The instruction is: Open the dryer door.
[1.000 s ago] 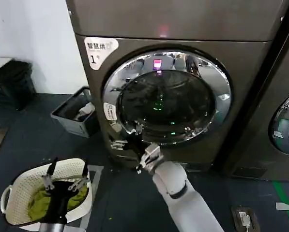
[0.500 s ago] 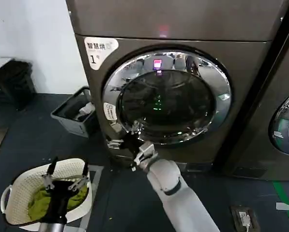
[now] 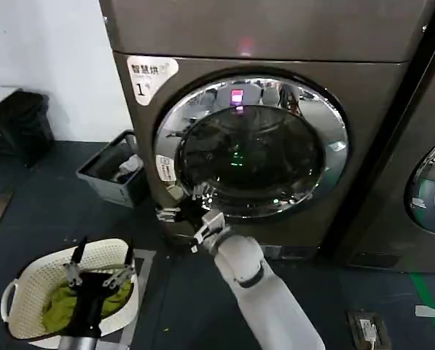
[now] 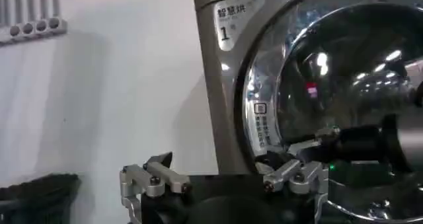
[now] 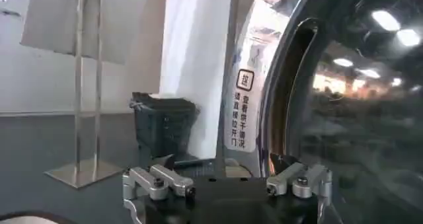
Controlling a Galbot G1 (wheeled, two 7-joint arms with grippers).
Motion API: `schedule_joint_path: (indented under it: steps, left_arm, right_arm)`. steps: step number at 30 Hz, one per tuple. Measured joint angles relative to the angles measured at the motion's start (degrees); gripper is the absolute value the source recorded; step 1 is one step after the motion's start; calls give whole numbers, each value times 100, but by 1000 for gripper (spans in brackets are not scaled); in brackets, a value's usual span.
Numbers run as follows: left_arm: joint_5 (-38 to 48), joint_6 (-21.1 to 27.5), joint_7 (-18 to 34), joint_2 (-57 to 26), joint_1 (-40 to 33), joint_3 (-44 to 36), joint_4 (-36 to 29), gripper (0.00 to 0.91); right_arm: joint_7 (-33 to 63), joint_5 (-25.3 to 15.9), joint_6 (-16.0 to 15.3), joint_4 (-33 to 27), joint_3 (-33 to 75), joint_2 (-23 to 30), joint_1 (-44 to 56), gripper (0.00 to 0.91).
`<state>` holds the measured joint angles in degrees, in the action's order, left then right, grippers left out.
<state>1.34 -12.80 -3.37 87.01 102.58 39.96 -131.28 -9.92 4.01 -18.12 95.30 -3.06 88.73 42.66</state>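
Here, right pincer (image 3: pixel 179 213) spread open at the lower-left rim of the dryer door (image 3: pixel 251 149), holding nothing, left pincer (image 3: pixel 99 267) open, idle over a laundry basket (image 3: pixel 28 286).

the floor (image 3: pixel 49 211) is dark, a blue-grey surface running from the white wall across to the machines. the dryer (image 3: pixel 363 146) stands directly on it, with a neighbouring machine (image 3: pixel 428 219) just beside it on the right. to the left of the dryer, near the wall, a dark grey crate (image 3: pixel 111 175) sits on the floor with some items inside. farther left, a black bin (image 3: pixel 17 127) rests against the wall. nearer the robot, a white laundry basket (image 3: pixel 28 281) holding green cloth (image 3: pixel 53 310) sits on a pale marked square. a green tape line (image 3: pixel 427 295) and a small grey floor plate (image 3: pixel 368 328) lie at the right.
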Motion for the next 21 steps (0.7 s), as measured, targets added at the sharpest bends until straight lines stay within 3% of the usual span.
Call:
schedule_joint_path:
  steps: [21]
  left_arm:
    - [1, -4, -21, -35, -18, -4, 7, 907]
  right_arm:
    - [-533, 45, 17, -120, 50, 85, -26, 907]
